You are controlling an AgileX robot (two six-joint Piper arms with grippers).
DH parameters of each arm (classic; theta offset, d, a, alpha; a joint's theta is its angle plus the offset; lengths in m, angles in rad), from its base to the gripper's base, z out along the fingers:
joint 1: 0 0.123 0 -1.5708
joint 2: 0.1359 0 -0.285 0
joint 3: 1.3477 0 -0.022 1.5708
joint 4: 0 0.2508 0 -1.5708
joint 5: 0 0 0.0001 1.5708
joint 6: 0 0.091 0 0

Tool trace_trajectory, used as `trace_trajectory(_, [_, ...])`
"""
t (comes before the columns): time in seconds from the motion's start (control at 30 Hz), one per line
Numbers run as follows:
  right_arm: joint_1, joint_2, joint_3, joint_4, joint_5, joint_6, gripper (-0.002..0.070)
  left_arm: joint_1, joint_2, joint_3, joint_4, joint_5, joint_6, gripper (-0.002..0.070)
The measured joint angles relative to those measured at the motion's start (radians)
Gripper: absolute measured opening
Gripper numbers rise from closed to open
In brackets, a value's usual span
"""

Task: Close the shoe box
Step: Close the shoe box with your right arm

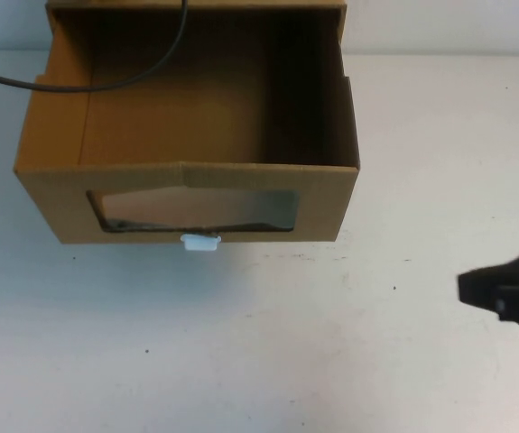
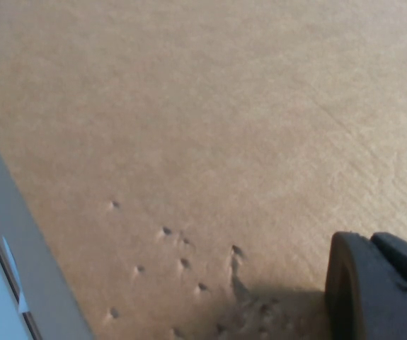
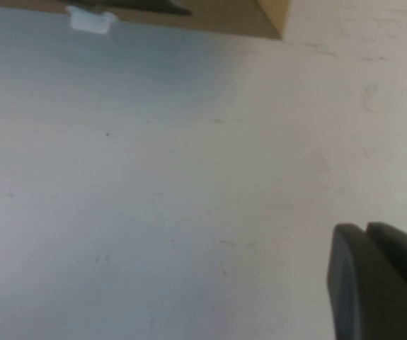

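High view looks down on shoe box (image 1: 187, 135); right wrist shares its front, left presses close.

I find nothing to read here; no word, brand, number or sign shows on the box (image 1: 187, 194), its window panel or its white tab (image 1: 199, 242), nor on the table (image 1: 268, 352); my left gripper (image 2: 380, 283) sits close against bare brown cardboard; my right gripper (image 1: 510, 290) hovers over the table right of the box, unmarked too.
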Motion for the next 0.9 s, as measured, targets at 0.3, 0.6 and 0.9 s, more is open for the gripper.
trace_trajectory(0.3, [0.45, 0.259, -0.193, -0.047, -0.326, 0.056, -0.0011, 0.0, 0.0, 0.0, 0.0, 0.002, -0.006, -0.0002])
trace_trajectory(0.6, [0.59, 0.468, -0.328, -0.056, -0.577, 0.083, -0.0011, 0.0, 0.0, 0.0, 0.0, 0.004, -0.008, -0.0002])
trace_trajectory(0.9, [0.583, 0.584, -0.438, -0.062, -0.601, 0.083, -0.0011, 0.0, 0.0, 0.0, 0.0, 0.004, -0.008, -0.0002])
